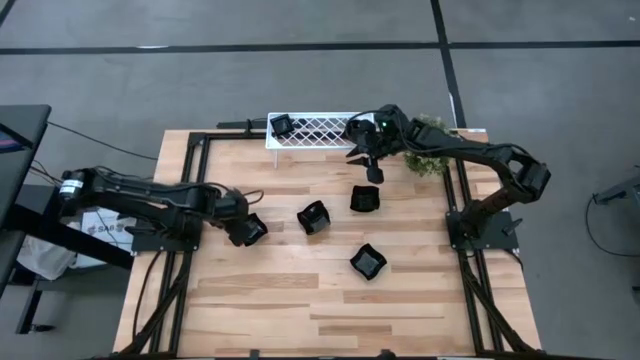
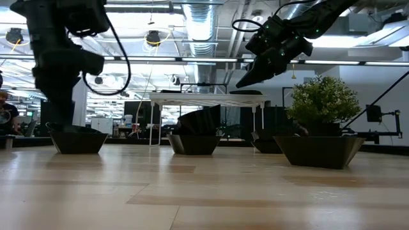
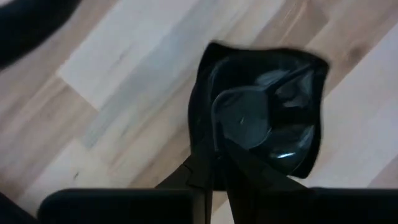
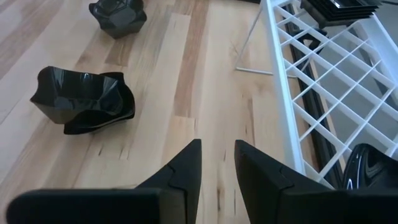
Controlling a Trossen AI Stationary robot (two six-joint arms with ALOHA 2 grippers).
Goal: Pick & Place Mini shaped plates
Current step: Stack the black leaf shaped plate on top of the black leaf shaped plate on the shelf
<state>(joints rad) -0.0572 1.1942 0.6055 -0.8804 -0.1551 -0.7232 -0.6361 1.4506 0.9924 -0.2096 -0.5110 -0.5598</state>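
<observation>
The left gripper [image 1: 250,229] held a small glossy black angular plate [image 3: 261,106] on the wooden bench [image 1: 260,300], jaws pinching its rim. The right gripper [image 4: 217,163] hovered beside the white lattice rack [image 1: 320,130], jaws slightly apart, empty.

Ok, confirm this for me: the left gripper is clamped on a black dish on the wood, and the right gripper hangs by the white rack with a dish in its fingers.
Not quite. The right gripper holds nothing: the right wrist view shows bare wood between its parted fingers. The rest stands: it hangs by the white rack, and the left gripper is clamped on a black dish on the wood.
</observation>
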